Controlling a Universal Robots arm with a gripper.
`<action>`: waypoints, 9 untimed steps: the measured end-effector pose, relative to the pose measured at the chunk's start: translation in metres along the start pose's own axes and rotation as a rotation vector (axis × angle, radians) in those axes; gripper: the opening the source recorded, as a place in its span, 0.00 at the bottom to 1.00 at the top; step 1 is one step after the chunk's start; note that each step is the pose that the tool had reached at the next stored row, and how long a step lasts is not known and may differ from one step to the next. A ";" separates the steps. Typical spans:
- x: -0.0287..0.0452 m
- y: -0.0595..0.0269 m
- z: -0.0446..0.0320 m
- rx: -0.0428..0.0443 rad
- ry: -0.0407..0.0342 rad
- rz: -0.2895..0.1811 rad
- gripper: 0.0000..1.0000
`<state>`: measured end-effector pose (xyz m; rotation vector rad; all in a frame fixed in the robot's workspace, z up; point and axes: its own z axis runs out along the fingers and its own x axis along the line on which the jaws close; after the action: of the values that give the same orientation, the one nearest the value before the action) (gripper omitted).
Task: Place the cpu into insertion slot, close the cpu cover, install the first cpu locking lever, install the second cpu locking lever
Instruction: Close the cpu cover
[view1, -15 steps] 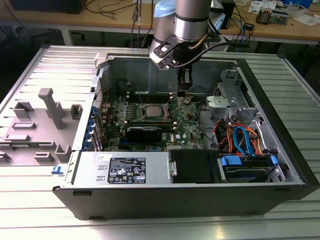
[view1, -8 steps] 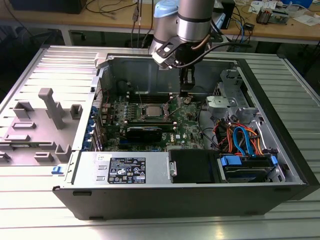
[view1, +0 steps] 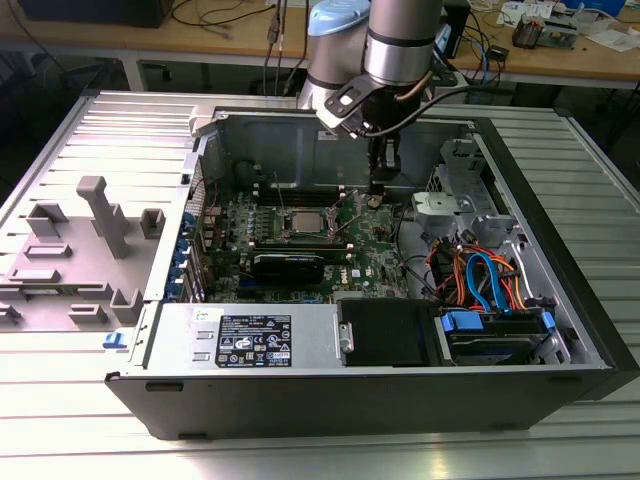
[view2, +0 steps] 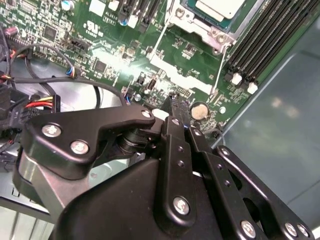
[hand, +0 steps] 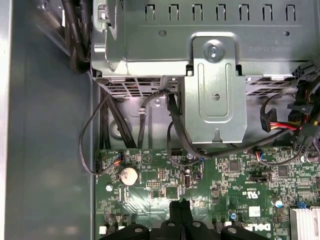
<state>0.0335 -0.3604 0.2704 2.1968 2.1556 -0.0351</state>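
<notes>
- My gripper has its jaws pressed together, with nothing in them. It hangs low over the green board.
- The round battery is near me. Going lower could bump it.
- The cpu lies in the insertion slot, at nine o'clock from me in the exterior view. Sliding there too low could scrape parts.

table: ribbed metal table | on it: open computer case; grey holders
</notes>
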 end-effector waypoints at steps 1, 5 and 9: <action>0.0001 0.0008 0.0008 0.0011 0.0002 0.000 0.11; 0.0004 0.0015 0.0067 0.0101 -0.0002 -0.002 0.11; 0.0007 0.0012 0.0152 0.0163 -0.0001 -0.008 0.11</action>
<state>0.0352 -0.3607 0.2552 2.1967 2.1720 -0.0533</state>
